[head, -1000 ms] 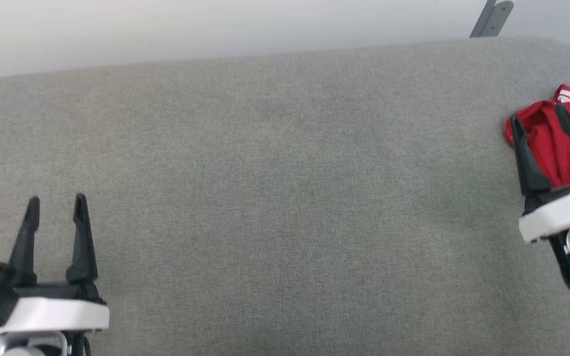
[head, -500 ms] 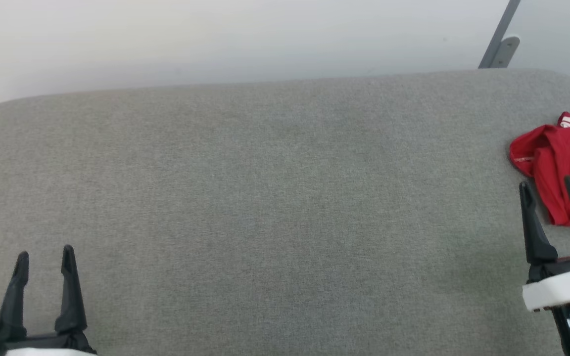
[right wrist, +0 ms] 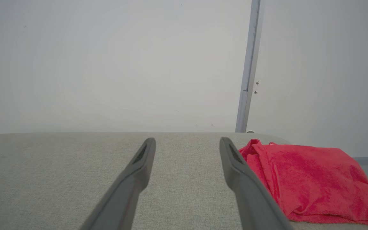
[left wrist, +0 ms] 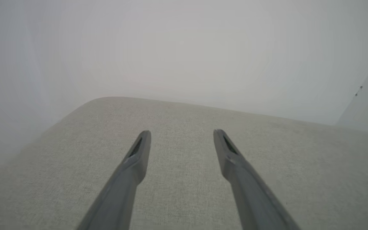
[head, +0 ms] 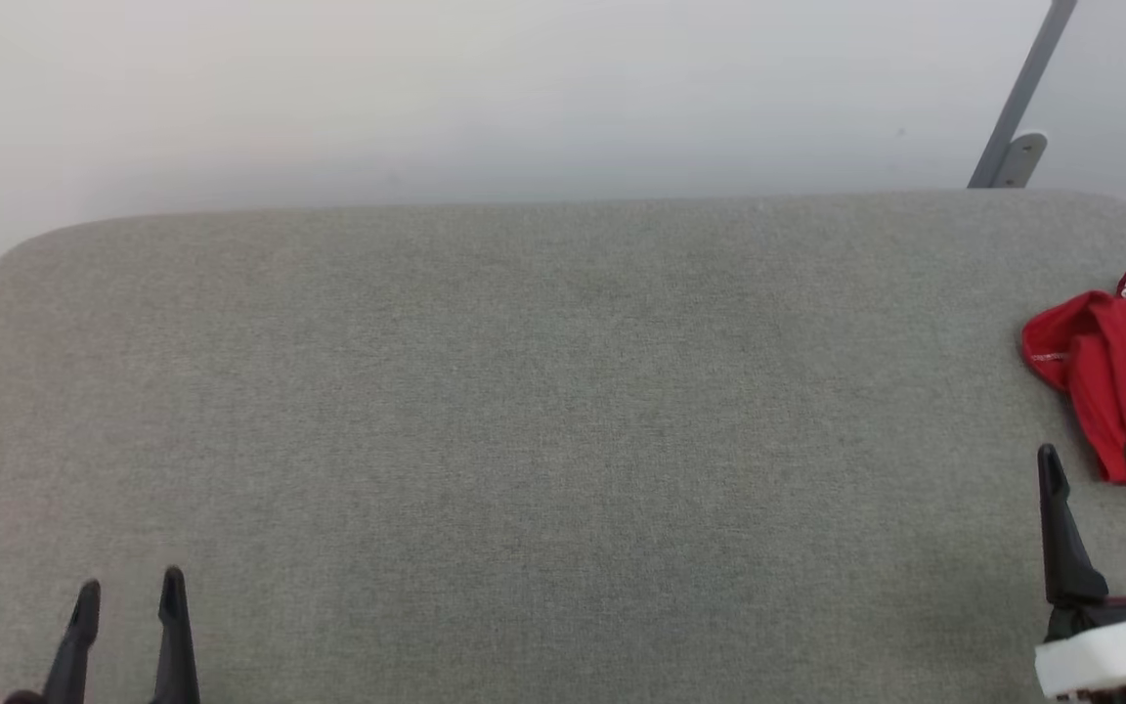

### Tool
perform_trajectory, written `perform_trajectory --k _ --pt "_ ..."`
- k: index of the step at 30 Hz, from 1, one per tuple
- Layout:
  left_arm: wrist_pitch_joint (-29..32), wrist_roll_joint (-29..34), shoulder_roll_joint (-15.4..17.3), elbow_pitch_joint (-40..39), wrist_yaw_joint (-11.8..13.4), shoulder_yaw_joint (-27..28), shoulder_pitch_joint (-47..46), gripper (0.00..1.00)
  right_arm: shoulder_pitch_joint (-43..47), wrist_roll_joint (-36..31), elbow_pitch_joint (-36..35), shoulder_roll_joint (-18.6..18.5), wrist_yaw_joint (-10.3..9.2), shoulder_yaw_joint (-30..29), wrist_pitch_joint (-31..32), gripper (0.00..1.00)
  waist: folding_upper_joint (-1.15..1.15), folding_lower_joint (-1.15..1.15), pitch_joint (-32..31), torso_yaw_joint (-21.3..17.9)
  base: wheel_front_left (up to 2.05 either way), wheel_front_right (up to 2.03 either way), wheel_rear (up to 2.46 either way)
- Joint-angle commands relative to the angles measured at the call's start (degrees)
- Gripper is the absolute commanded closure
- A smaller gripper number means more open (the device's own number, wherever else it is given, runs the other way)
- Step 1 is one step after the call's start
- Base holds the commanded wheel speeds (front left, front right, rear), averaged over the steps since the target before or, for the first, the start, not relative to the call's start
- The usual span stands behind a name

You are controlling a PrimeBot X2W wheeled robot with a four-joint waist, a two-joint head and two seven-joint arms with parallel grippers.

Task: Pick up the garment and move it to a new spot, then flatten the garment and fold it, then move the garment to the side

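Grey fabric table [head: 524,411] against a white wall. Left gripper [head: 128,594] spread wide, holding nothing. Right gripper [head: 1096,462] likewise, red garment [head: 1125,367] bunched just beyond its fingertips.

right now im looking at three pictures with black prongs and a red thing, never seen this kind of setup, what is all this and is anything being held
This is a two-armed robot at a padded grey table. Each pair of black prongs is a gripper, the robot's hand.

The wide picture comes from a camera on its head, looking down: the left gripper shows at the lower left and the right gripper at the lower right. The other two pictures come from cameras on the wrists, each looking along its own fingers: the left gripper over bare table, the right gripper beside the cloth.

The red thing is the garment, a shirt lying bunched at the table's right edge, also visible from the right wrist.

Nothing is held: both grippers are open and empty.
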Motion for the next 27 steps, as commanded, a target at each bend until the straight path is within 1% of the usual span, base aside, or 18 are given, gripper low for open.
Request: perform_trajectory --k 1,5,10,18,21,27 --pt "-0.29 0.22 0.24 0.66 -0.18 -0.44 1.04 0.00 1.22 0.37 -0.43 0.51 -0.02 -0.24 -0.28 0.00 0.00 0.00 -0.57 0.47 0.00 0.00 0.00" --pt "-0.29 0.59 0.01 1.50 -0.18 -0.93 1.69 0.00 3.10 -0.01 -0.78 1.30 -0.02 -0.63 -0.28 0.00 0.00 0.00 -1.29 1.40 0.00 0.00 0.00" --pt "-0.29 0.05 -1.18 1.23 -0.18 -0.76 1.56 0.00 4.55 0.25 -1.23 2.31 -0.02 -1.51 -0.28 0.00 0.00 0.00 -1.79 2.63 0.00 0.00 0.00" --pt "-0.29 0.46 -2.84 1.80 -0.18 -2.62 0.55 0.00 5.13 0.14 -1.81 3.22 -0.02 -2.01 -0.27 0.00 0.00 0.00 -2.48 4.51 0.00 0.00 0.00" --pt "-0.29 0.37 -3.12 2.24 -0.18 -3.26 0.28 0.00 5.31 0.09 -1.74 3.18 -0.02 -1.80 -0.28 0.00 0.00 0.00 -2.61 4.83 0.00 0.00 0.00" --pt "-0.29 -0.17 -2.39 3.37 -0.18 -4.86 -1.34 0.00 5.46 -0.20 -1.55 3.52 -0.02 -1.58 -0.28 0.00 0.00 0.00 -2.74 5.47 0.00 0.00 0.00"
